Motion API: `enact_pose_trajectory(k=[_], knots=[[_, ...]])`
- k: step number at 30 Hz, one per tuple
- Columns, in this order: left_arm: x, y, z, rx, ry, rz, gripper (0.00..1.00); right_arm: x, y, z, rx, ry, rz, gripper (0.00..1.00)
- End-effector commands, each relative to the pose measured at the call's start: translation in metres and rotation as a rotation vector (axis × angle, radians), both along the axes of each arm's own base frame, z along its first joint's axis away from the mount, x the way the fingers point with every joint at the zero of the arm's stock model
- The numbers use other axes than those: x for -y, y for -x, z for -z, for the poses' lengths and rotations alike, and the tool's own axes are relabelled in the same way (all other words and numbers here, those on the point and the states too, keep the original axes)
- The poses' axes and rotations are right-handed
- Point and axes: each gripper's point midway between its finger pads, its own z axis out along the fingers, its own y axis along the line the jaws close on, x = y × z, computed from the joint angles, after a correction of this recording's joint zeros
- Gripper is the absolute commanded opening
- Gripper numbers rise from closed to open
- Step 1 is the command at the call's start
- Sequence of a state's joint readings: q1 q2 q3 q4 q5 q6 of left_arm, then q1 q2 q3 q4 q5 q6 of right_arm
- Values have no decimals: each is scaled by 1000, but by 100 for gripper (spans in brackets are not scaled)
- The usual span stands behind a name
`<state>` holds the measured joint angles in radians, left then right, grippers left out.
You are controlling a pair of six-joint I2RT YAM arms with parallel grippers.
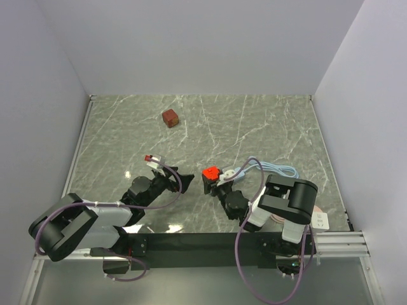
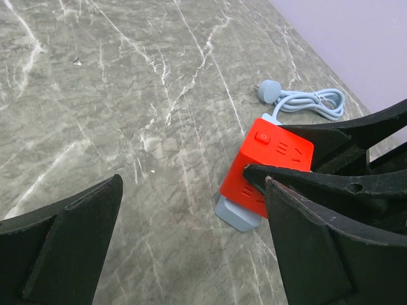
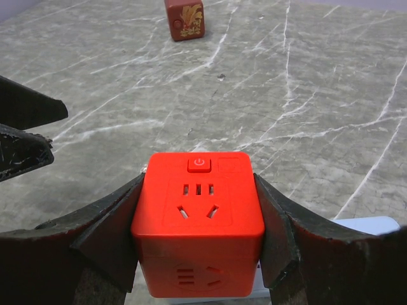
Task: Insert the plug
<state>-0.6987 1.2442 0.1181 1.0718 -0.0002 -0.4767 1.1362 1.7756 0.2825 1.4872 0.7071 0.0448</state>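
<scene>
Plug (image 3: pixel 198 219): bright red cube sitting on, or just over, the near end of the light blue power strip (image 2: pixel 232 216), right of centre on the tabletop (image 1: pixel 254 127). I cannot tell whether its pins are seated.
Plug look: glossy plastic with softly rounded edges. The face toward the right wrist camera has a small square power button above a set of socket slots, and the face below it has a further set (the pin side is turned down and hidden).
Right gripper (image 3: pixel 198 190): fingers clenched on two opposite side faces of the plug. I judge this hold keeps the cube level and leaves its underside free to meet the strip's socket.
Left gripper (image 2: pixel 191 184): fingers spread wide and grasping nothing, hovering just beside the plug. It is probably placed there to steady the strip if a downward push makes it slide.
Strip and cable (image 2: pixel 311 101): the strip lies flat and the cable is loosely coiled behind it, so only the strip's own weight seems to anchor it.
Brownish-red cube (image 1: pixel 170 117): well apart, toward the far side of the tabletop.
Step in hand: by my reading, pressing the plug home.
</scene>
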Motion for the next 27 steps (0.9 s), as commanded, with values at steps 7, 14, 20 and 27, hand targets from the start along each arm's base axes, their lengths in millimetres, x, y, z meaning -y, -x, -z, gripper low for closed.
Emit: enact_pose_trajectory(k=[7,14,20,27], knots=[[0,-1,-10,31,23,1,99,10,4,-30,63,-204,40,0],[-1,-2,-11,35,22,1,99,17,16,-7,10,-184,79,0],[-1,-1,-12,36,25,4,99,24,28,8,-27,-180,107,0],[0,0,-13,40,30,15,99,31,38,27,-60,-158,139,0]])
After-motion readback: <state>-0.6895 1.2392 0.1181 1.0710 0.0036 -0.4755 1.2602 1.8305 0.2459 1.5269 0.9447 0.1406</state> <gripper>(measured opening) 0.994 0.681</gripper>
